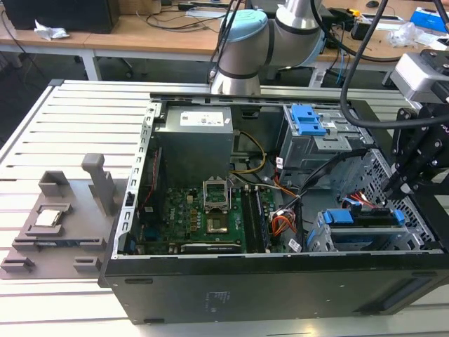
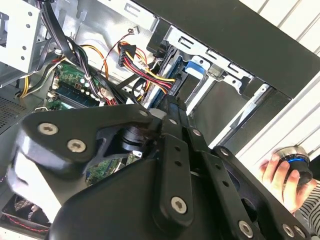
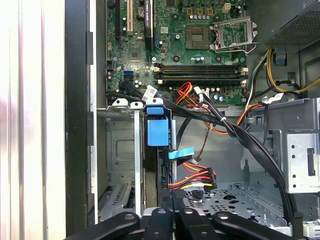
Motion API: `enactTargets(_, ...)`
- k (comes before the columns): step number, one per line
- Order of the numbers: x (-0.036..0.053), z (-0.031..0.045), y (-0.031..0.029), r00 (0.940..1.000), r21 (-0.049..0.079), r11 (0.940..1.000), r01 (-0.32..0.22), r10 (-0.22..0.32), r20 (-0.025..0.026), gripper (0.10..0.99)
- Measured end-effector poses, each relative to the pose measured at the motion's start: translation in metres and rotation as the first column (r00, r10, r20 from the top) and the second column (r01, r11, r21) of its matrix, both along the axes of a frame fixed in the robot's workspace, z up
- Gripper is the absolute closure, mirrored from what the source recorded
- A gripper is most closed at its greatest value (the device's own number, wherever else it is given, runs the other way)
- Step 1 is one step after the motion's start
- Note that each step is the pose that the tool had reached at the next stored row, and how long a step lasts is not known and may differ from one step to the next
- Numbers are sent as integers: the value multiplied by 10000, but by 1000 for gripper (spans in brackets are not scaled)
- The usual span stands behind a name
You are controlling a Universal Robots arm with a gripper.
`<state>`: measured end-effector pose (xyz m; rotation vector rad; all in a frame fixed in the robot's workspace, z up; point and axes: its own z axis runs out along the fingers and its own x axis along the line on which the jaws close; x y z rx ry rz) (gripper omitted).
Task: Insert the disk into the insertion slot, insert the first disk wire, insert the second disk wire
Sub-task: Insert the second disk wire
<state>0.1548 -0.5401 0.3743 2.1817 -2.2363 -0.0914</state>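
The disk (image 1: 363, 219) sits on edge inside the insertion slot (image 1: 351, 243), the low perforated cage in the near corner of the computer case (image 1: 245, 288) at the exterior view's right. Its blue carrier (image 3: 158, 132) lies level with the cage's open mouth, so the first step looks done. Judging by that, the carrier's tabs are left exposed so the drive's connector edge faces the open middle of the case, where the cables can reach it. Just beside that edge hang a flat blue data cable (image 3: 180, 153) and a bundle of red, yellow and black power leads (image 3: 200, 181) ending in a dark plug. Both look loose rather than plugged in. The hand (image 1: 390, 189) hovers right above this end of the disk. Its two fingers (image 3: 161, 216) are drawn together, with no gap showing between them in both wrist views. Whether something thin is pinched there cannot be told. Room is tight: the cage wall and the case's black side panel close in on one side, and thick black cables (image 3: 250, 145) cross on the other. The taller bay with the blue latch (image 1: 307, 119) stands farther back, and the motherboard (image 1: 203, 210) lies to the exterior view's left. The case rests on a slatted tabletop (image 1: 70, 126). A person's hand (image 2: 280, 172) holds a round knob beyond the case edge.
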Motion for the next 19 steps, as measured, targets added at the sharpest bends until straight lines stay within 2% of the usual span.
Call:
enactTargets(2,0,1,0,10000,0,10000,0,0,0,784)
enactTargets(4,-18,0,5,10000,0,10000,0,0,0,784)
enactTargets(8,-126,-4,6,10000,0,10000,0,0,0,784)
enactTargets(19,-319,-12,5,10000,1,10000,0,0,0,784)
